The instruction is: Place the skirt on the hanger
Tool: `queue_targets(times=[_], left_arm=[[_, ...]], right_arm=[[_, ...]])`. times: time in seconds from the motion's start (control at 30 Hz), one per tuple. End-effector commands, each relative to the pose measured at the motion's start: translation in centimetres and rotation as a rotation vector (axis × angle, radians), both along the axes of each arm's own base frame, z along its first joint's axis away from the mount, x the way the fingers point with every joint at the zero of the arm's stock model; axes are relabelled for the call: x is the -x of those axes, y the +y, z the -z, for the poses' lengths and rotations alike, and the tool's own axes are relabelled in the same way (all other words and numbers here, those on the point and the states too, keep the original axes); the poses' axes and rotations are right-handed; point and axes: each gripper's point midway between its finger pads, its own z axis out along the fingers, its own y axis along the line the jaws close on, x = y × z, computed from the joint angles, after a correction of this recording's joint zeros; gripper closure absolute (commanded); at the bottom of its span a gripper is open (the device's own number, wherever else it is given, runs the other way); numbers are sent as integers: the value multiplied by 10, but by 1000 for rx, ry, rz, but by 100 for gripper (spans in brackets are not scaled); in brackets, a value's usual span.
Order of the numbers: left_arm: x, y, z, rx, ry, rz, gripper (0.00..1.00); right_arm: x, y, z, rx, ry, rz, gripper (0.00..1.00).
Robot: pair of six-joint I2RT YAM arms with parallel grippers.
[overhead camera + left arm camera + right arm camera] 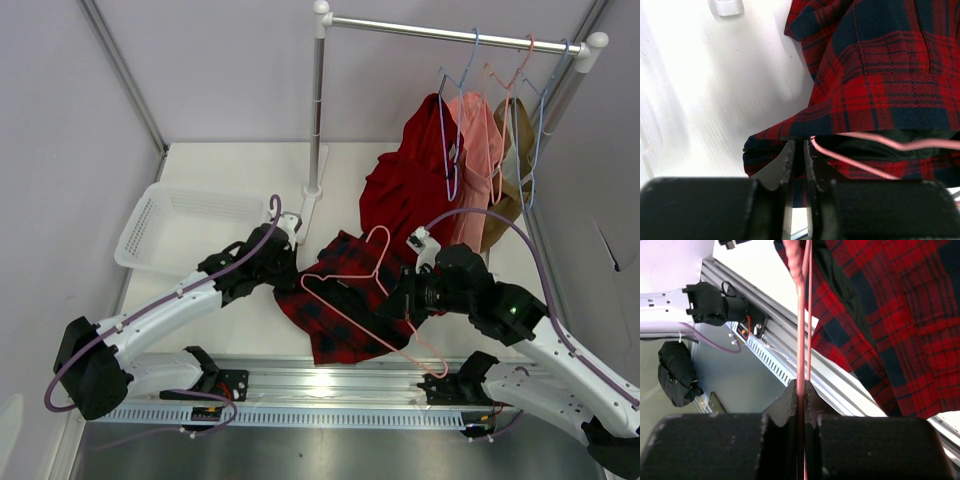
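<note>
skirt [340,325] | hem pinched in left end effector [796,148] | right end effector [801,386] clamps hanger [800,330] lying atop skirt

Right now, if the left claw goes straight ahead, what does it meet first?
The skirt: the left claw seems closed on its near edge, though depth is unclear. The hanger runs just beside the fingertips.

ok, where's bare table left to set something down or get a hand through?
Free: the table strip behind the basket, left of the rack pole; and the near patch between the left arm and the skirt. Crowded: centre to right, where skirt, hanger, left gripper, right gripper and the hanging red garment bunch up.
</note>
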Motion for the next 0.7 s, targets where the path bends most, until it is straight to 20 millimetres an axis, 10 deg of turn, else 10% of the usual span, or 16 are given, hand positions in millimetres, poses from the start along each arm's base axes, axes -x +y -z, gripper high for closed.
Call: queue_targets(times=[0.0,0.27,0.67], left_arm=[[-8,-5,-27,47,-60,5,81],[-10,6,-33,20,-85,-32,50],[-14,11,-8,-26,-68,-34,67]], right_arm=[[-16,4,-15,-58,-68,72,100],[-18,7,-9,-83,-61,110,100],[-13,5,-14,-82,-73,99,100]])
